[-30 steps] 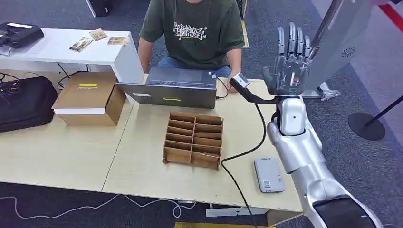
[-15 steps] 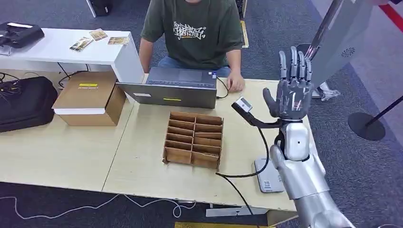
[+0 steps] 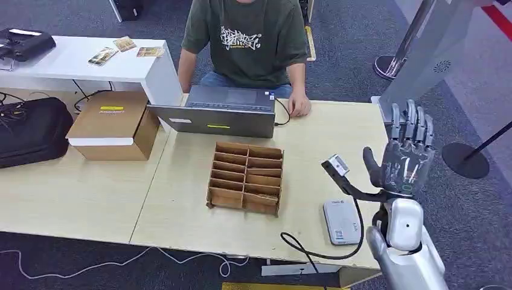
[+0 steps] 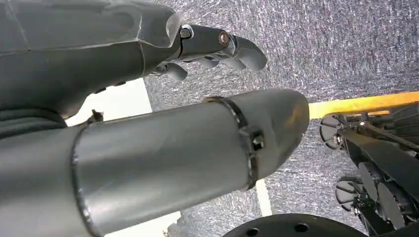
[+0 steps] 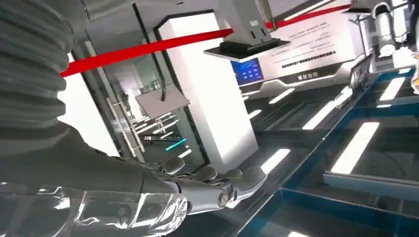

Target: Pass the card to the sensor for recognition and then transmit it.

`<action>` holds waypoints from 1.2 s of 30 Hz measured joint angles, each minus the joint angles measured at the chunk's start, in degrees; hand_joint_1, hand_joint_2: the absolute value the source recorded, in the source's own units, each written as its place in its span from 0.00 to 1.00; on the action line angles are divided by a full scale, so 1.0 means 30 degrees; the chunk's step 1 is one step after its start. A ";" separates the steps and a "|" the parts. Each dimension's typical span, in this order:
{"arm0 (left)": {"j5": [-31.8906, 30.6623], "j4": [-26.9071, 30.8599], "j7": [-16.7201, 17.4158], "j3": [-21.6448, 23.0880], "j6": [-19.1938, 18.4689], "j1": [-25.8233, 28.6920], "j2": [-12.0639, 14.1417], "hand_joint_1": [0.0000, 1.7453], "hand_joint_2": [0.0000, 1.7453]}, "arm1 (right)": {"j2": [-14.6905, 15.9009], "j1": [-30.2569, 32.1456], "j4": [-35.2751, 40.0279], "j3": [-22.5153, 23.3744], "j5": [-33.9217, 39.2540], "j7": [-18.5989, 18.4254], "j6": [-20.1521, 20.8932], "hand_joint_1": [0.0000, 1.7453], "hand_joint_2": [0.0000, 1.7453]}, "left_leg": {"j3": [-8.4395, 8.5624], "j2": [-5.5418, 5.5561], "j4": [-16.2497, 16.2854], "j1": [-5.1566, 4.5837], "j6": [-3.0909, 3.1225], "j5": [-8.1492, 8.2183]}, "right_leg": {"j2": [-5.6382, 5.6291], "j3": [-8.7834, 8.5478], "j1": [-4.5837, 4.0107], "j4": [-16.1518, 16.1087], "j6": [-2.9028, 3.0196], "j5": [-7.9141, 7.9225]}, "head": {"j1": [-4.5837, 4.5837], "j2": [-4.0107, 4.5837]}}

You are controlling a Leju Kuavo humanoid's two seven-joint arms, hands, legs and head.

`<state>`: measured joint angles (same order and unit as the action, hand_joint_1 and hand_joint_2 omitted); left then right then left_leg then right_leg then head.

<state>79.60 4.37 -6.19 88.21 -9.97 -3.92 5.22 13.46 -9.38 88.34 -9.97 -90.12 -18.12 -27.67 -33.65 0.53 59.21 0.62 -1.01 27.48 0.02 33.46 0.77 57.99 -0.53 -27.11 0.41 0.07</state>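
Since a second ago the right hand (image 3: 406, 163) has dropped from up by the seated person's elbow to a spot low at the right edge of the surface (image 3: 78, 199), just beyond the grey card reader (image 3: 342, 222).

Head view: that hand stands upright with its fingers straight and slightly apart and its thumb out to the side, and nothing is in it. A black cable runs from its wrist down past the card reader, which lies flat near the front right corner of the surface. Left of the card reader sits a brown divided cardboard tray (image 3: 245, 177). Beyond the tray an open laptop (image 3: 221, 110) stands at the far edge, where a person in a green shirt (image 3: 247, 37) rests a hand beside it. Farther left of the card reader are a closed cardboard box (image 3: 113, 124) and a black bag (image 3: 30, 130). Three cards (image 3: 124, 43) lie on a white side table (image 3: 78, 60) well beyond the box, far from the card reader, and untouched by either hand.

Left wrist view: the left hand (image 4: 207, 47) hangs over grey carpet with its fingers stretched out side by side, holding nothing. A yellow strip crosses the floor beneath it.

Right wrist view: the right hand's fingers (image 5: 225, 182) are stretched out side by side and empty, set against a bright hall with a white pillar and a red band.
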 joint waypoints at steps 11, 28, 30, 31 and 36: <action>0.0212 0.0000 0.0000 0.0000 0.0007 0.0000 -0.0022 0.00 0.00 | 0.0394 0.2129 0.2326 0.0328 0.0000 -0.0336 0.0147 0.00 1.00 | 0.0001 0.0000 -0.0003 0.0001 0.0001 0.0001 | -0.0003 0.0000 -0.0001 0.0000 0.0000 -0.0002 | 0.0000 0.0000; 0.0743 -0.0087 -0.0022 -0.0014 -0.0015 0.0049 -0.0393 0.00 0.00 | 0.0264 0.5266 0.5406 0.1624 0.0000 -0.0037 0.0292 0.00 1.00 | -0.0004 0.0004 -0.0005 0.0000 0.0000 0.0028 | 0.0010 0.0001 -0.0001 -0.0003 -0.0003 -0.0016 | 0.0000 0.0000; 0.0772 -0.0095 -0.0029 -0.0015 0.0015 0.0066 -0.0444 0.00 0.00 | 0.0082 0.5811 0.5828 0.1843 0.0000 0.0072 0.0322 0.00 1.00 | -0.0001 -0.0001 -0.0008 0.0000 0.0000 0.0029 | 0.0006 0.0002 0.0000 -0.0003 -0.0003 -0.0017 | 0.0007 0.0000; 0.0779 -0.0124 -0.0029 -0.0015 0.0014 0.0057 -0.0473 0.00 0.00 | -0.0065 0.6092 0.6013 0.1975 0.0000 0.0160 0.0351 0.00 1.00 | -0.0002 0.0000 -0.0008 0.0000 0.0000 0.0029 | 0.0007 0.0002 -0.0001 -0.0003 -0.0002 -0.0018 | 0.0000 0.0000; 0.0954 -0.0204 -0.0029 -0.0015 0.0022 0.0056 -0.0583 0.00 0.00 | -0.1159 0.7175 0.6799 0.2353 0.0000 0.0707 0.0898 0.00 1.00 | 0.0001 -0.0003 -0.0013 0.0001 -0.0001 0.0030 | 0.0004 0.0002 -0.0002 -0.0002 0.0016 -0.0031 | 0.0000 0.0000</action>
<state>82.47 3.76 -6.27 88.17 -9.90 -3.75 3.47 9.98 12.15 108.74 -2.91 -90.12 -16.00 -24.98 -33.64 0.52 59.17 0.63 -1.01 27.56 0.03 33.47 0.76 57.98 -0.48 -27.20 0.42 0.07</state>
